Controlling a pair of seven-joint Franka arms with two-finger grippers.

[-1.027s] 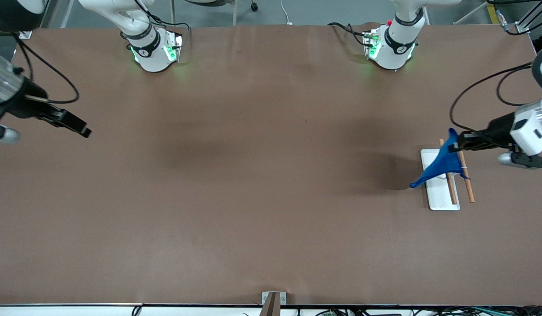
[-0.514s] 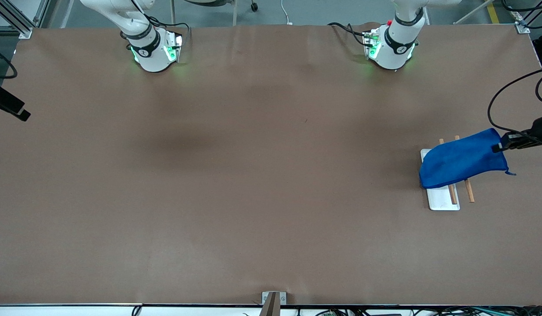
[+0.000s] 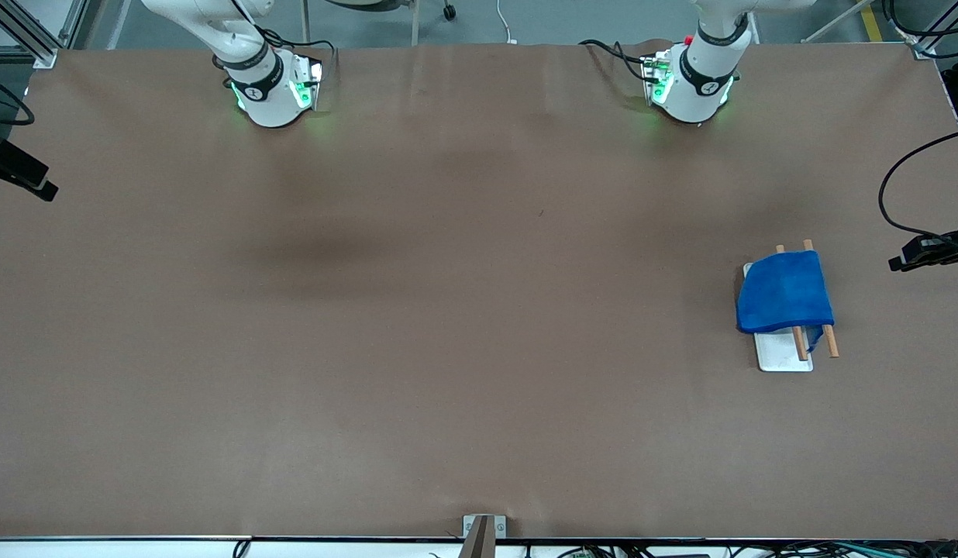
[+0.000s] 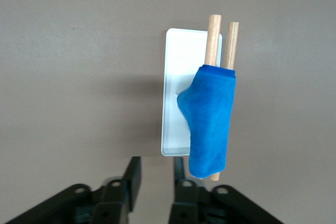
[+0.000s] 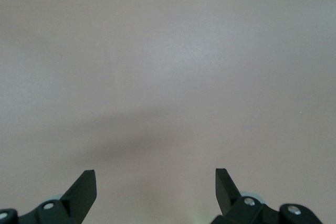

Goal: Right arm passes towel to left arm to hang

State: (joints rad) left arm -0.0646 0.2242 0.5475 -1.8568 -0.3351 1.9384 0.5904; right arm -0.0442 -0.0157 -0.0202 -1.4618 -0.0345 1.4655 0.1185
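The blue towel [image 3: 785,292] hangs draped over two wooden rods [image 3: 829,339] that stand on a white base [image 3: 781,353] near the left arm's end of the table. It also shows in the left wrist view [image 4: 211,119], over both rods [image 4: 213,31]. My left gripper [image 3: 901,263] is open and empty, off the towel, over the table edge at that end; in its own view [image 4: 156,169] the jaws stand apart. My right gripper [image 3: 41,187] is open and empty at the other end of the table; its own view [image 5: 155,178] holds only bare brown table.
Both arm bases [image 3: 273,89] [image 3: 688,85] stand along the table edge farthest from the front camera. A small metal bracket [image 3: 483,527] sits at the nearest edge. A black cable [image 3: 894,194] loops by the left gripper.
My left gripper has let go of the towel and drawn away toward the table end. The towel has settled over the rods. The right gripper has risen a little and moved sideways.
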